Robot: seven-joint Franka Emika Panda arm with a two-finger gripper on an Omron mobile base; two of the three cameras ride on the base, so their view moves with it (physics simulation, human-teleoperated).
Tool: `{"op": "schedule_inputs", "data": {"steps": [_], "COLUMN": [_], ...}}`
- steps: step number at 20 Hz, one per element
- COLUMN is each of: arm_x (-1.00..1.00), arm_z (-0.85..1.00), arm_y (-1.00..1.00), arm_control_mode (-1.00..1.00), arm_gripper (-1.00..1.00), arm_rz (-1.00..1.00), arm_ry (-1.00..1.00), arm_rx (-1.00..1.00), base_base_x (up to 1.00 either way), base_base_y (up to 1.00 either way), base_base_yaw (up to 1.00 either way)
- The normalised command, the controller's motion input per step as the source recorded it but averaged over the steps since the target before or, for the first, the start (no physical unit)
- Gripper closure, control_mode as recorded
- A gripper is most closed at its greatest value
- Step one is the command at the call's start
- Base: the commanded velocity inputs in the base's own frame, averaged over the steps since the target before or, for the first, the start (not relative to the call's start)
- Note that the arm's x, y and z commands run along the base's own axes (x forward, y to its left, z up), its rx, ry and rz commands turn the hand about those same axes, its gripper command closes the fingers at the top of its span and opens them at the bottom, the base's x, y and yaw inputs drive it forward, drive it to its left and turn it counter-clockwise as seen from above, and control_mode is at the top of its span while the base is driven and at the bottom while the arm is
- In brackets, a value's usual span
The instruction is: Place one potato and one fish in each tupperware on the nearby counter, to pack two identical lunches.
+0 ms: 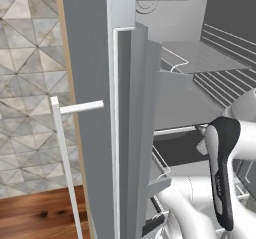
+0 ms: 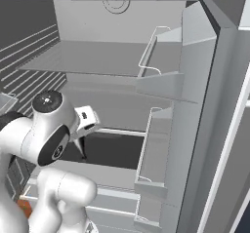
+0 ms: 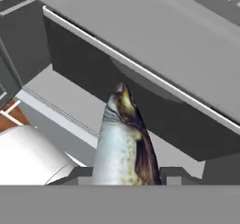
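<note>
At the far left of the left base view stand the tiled wall point(image 1: 25, 58) and a strip of wooden floor point(image 1: 40, 215), and next to them the open fridge door point(image 1: 90, 108) with its white bar handle point(image 1: 65, 148). The door is swung wide so that the arm can reach the shelves inside. Further right, the arm point(image 1: 222, 168) goes into the fridge, above a dark drawer point(image 1: 180, 148). In the right base view the gripper point(image 2: 80, 144) hangs in front of this drawer, under the glass shelf point(image 2: 97, 59), with the door bins point(image 2: 163, 81) to its right. In the hand view the fish point(image 3: 124, 143) stands between the gripper fingers, head away from the camera; the gripper is closed narrowly on its body. The fish seems to be on its way out of the fridge, towards a tupperware
</note>
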Motion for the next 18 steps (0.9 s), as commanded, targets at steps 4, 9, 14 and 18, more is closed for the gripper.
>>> {"op": "schedule_inputs", "data": {"steps": [4, 9, 14, 18], "arm_x": [0.0, 0.0, 0.0, 0.0], "arm_z": [0.0, 0.0, 0.0, 0.0], "arm_y": [0.0, 0.0, 0.0, 0.0], "arm_control_mode": [1.0, 1.0, 1.0, 1.0], "arm_gripper": [1.0, 1.0, 1.0, 1.0], "arm_rz": [0.0, 0.0, 0.0, 0.0], "arm_ry": [0.0, 0.0, 0.0, 0.0], "arm_rx": [0.0, 0.0, 0.0, 0.0], "base_base_x": [-1.0, -1.0, -1.0, -1.0], "base_base_y": [0.17, 0.0, 0.0, 0.0], "base_base_yaw": [0.25, 0.28, 0.49, 0.56]}}
